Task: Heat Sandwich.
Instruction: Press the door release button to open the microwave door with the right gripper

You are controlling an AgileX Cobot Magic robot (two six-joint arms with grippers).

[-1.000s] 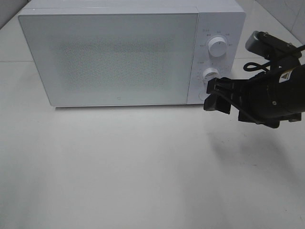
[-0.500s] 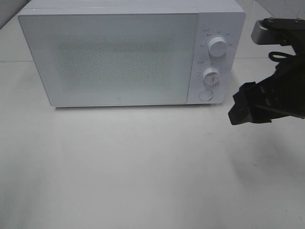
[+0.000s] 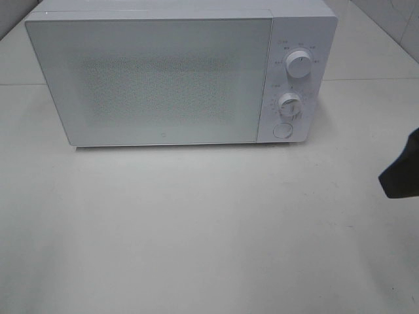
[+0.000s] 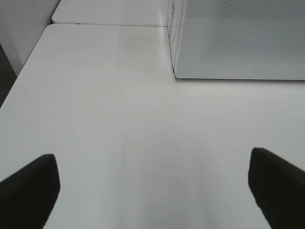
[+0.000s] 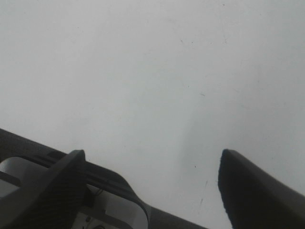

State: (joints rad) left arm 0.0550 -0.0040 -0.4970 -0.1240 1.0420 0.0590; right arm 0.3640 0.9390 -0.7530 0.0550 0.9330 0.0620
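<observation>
**Exterior high view.** A white microwave (image 3: 177,72) fills the upper half of the frame. Its door (image 3: 150,82) is shut. The upper dial (image 3: 299,65), lower dial (image 3: 289,103) and round button (image 3: 283,130) form a column on the panel at its right. The pale table (image 3: 196,229) lies bare across the whole lower half, from the microwave's front edge to the bottom of the frame. A strip of table is also free to the right of the microwave. Only a dark corner of the right arm (image 3: 400,173) shows, at the right edge at mid-height.

**Left wrist view.** The left gripper (image 4: 152,160) stands wide open with nothing between its fingers, over bare table. The microwave's front corner sits at the upper right. The table's edge runs down the left side of the frame.

**Right wrist view.** The right gripper (image 5: 150,157) is also spread wide and holds nothing, with plain table surface beyond it.

**Sandwich.** The sandwich shows in none of the views, so where it lies cannot be told.

**Change.** One second earlier the right gripper was at the lower dial, covering the round button. Half a second earlier it hung clear of the panel, to its right. Now it has drawn back almost out of frame, and the dials and button are fully in view.
</observation>
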